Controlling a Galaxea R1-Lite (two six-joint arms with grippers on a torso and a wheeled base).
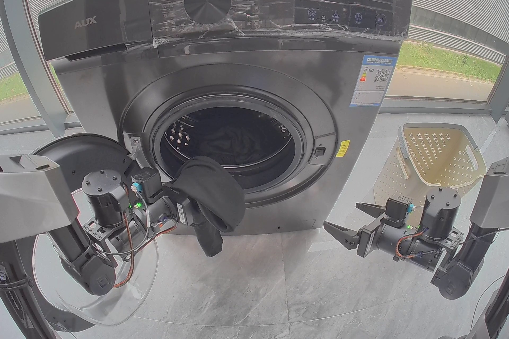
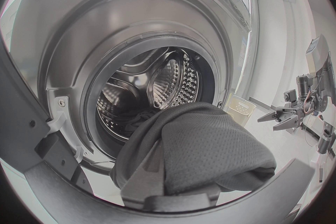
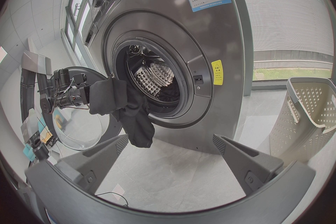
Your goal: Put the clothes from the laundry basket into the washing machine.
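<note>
garment (image 1: 214,194) | clamped in left tool (image 1: 183,208), draped just before drum (image 1: 233,141) mouth, drum straight ahead | right tool (image 1: 343,222) apart, empty, near basket (image 1: 435,126)

A dark garment (image 1: 212,192) hangs from the left hand (image 1: 186,208) and hides most of its fingers, and in the left wrist view the same cloth blocks the lower lip of the washing machine (image 1: 339,154) opening. Deep in the drum, a dark heap of clothes (image 1: 233,139) blends into shadow, so separate pieces cannot be told apart. The left arm (image 1: 101,197) covers much of the open door (image 1: 79,154), and the laundry basket (image 1: 424,129) shows its far wall but not its floor; the right wrist view cuts it off at the picture's edge.
</note>
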